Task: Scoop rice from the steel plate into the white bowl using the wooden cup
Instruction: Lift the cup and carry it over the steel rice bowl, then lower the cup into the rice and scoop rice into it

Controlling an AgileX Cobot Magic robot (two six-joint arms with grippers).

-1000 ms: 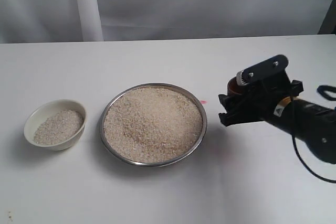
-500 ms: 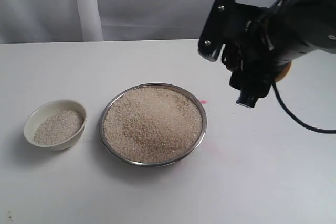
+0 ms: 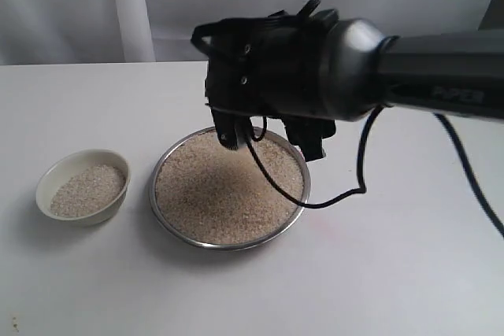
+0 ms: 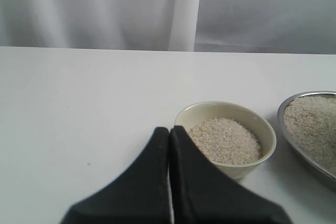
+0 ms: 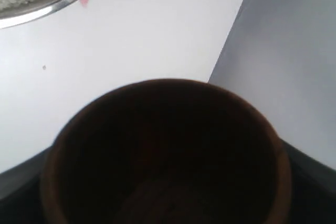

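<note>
My right arm [image 3: 346, 76] stretched across, right jaws gripping the one cup [image 5: 168, 156], the one plate [image 3: 228, 245] of rice [image 3: 220, 194] below them, left jaws pressed together, the one bowl [image 4: 261, 156] just ahead on the bench [image 3: 394, 273].

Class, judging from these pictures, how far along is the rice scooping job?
Looks unfinished: the white bowl holds a shallow layer of rice. In hand: the right arm carries the wooden cup near the steel plate; no grains show inside it. Left: dip, scoop, carry across and pour; the plate is heaped.
</note>
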